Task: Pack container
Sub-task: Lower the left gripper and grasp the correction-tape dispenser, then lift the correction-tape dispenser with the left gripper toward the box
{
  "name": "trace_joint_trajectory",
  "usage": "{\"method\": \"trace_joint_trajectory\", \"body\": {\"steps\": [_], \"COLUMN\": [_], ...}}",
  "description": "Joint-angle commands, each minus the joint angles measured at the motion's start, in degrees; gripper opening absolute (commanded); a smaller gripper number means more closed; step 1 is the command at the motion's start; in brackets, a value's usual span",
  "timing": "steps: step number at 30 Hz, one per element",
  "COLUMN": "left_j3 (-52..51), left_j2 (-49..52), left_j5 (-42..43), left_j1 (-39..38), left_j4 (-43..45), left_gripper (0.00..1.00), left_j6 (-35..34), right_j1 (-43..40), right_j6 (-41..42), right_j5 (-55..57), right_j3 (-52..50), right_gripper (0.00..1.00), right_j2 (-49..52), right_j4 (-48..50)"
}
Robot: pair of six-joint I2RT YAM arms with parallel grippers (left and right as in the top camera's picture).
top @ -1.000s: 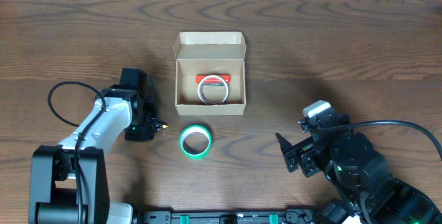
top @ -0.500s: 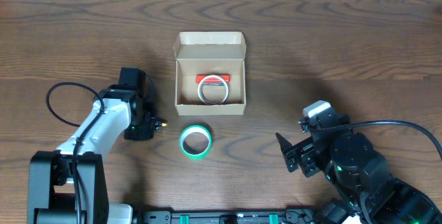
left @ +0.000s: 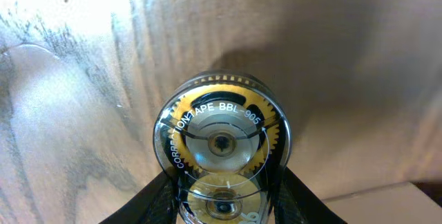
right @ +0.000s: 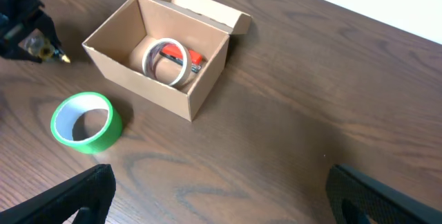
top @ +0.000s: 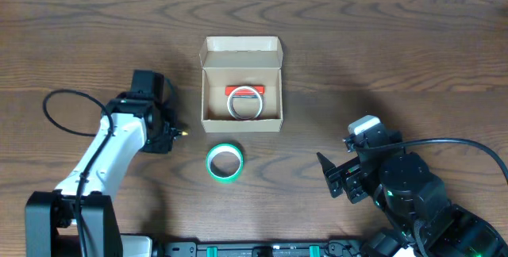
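The container (top: 209, 90) is a tan cardboard box, open, with its lid flap standing at the far side. It holds a white tape roll (top: 245, 105) and a red item (top: 244, 90). It also shows in the right wrist view (right: 207, 79). A green tape roll (top: 225, 163) lies on the table in front of the box. My left gripper (top: 173, 133), left of the box's near corner, is shut on a clear correction tape dispenser (left: 221, 141) with yellow gears. My right gripper (top: 332, 179) is open and empty at the lower right.
A black cable (top: 59, 118) loops left of the left arm. The green roll (right: 83, 122) lies between the left gripper (right: 41, 41) and the right gripper (right: 221, 203). The dark wooden table (top: 381, 51) is bare to the right of the box.
My left gripper has moved a little toward the far side of the table with the dispenser in it. The right arm, the box and the green roll have not moved.
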Motion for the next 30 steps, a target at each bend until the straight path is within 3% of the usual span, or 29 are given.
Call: {"method": "trace_joint_trajectory", "body": {"steps": [1, 15, 30], "left_j3": [3.85, 14.75, 25.40], "left_j2": [-1.01, -1.18, 2.58], "left_j5": [-2.08, -3.48, -7.58], "left_j1": [0.17, -1.86, -16.87], "left_j4": [-0.90, -1.68, -1.64], "left_gripper": [0.40, 0.42, 0.50], "left_j6": [2.95, 8.35, 8.44], "right_j1": [-0.13, -0.13, -0.13], "right_j6": [0.39, 0.42, 0.39], "right_j5": [0.20, 0.20, 0.20], "right_j3": [-0.02, -0.02, -0.02], "right_gripper": [0.99, 0.99, 0.99], "right_j2": [0.02, 0.02, 0.02], "right_j4": [0.09, 0.09, 0.09]}}
